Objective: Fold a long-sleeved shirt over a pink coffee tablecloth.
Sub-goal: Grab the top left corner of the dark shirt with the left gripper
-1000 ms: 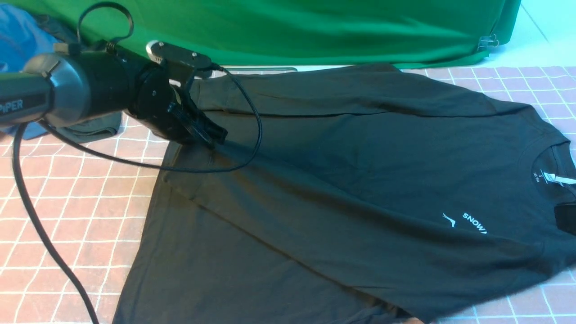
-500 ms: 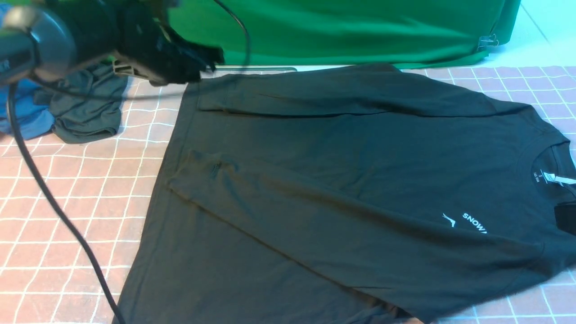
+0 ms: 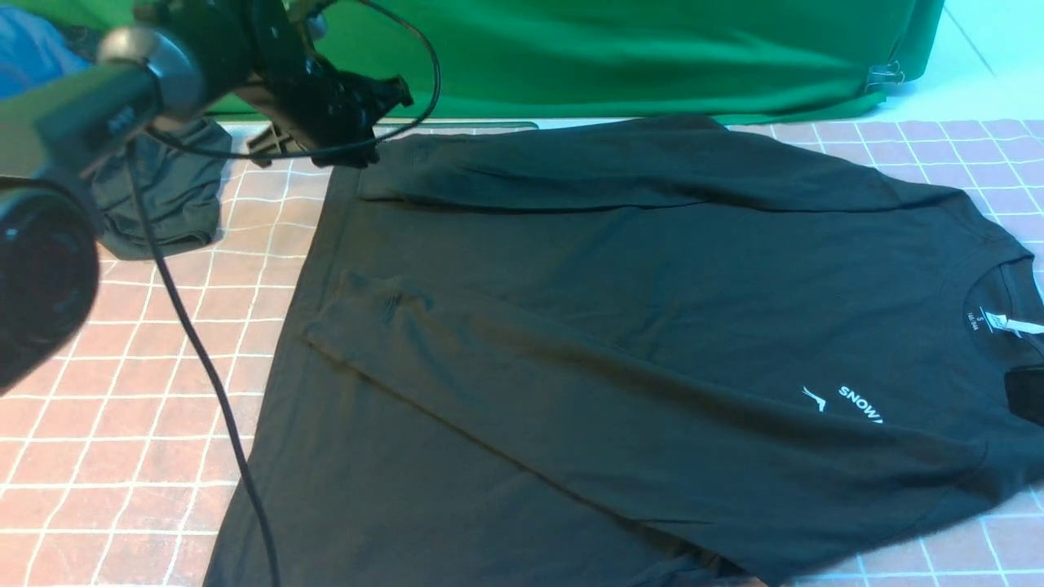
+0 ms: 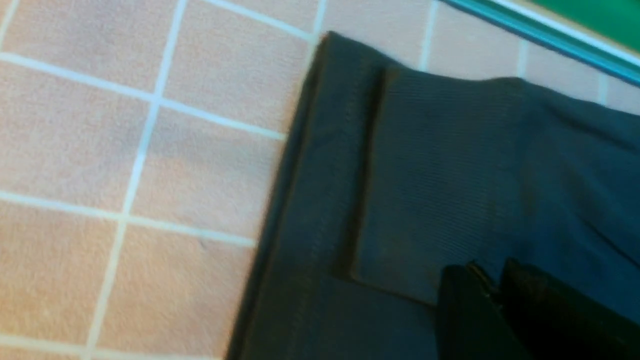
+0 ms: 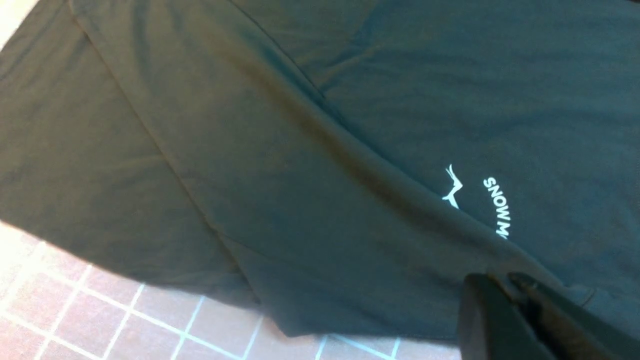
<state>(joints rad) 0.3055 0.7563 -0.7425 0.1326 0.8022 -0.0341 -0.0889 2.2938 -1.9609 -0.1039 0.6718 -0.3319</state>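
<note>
The long-sleeved shirt (image 3: 620,310) lies flat on the pink coffee tablecloth (image 3: 122,367), neck to the right, both sleeves laid across its body. Its white print (image 3: 856,403) shows near the collar. My left gripper (image 3: 391,98) hangs above the shirt's far-left corner. In the left wrist view its jaws (image 4: 487,270) stand almost together, with nothing between them, over the far sleeve's ribbed cuff (image 4: 435,175). My right gripper (image 5: 497,279) is shut. Its tips are at the near sleeve's edge beside the print (image 5: 495,205), and only a dark bit of it (image 3: 1026,395) shows in the front view.
A green backdrop cloth (image 3: 612,49) hangs along the far edge. A small dark grey-green garment (image 3: 171,196) lies bunched with blue cloth (image 3: 33,49) at the far left. The left arm's black cable (image 3: 204,367) dangles over the tablecloth left of the shirt.
The left gripper has let go of the near sleeve's cuff and moved away to the far-left corner. The cuff stays lying across the shirt's body. The right gripper has not moved.
</note>
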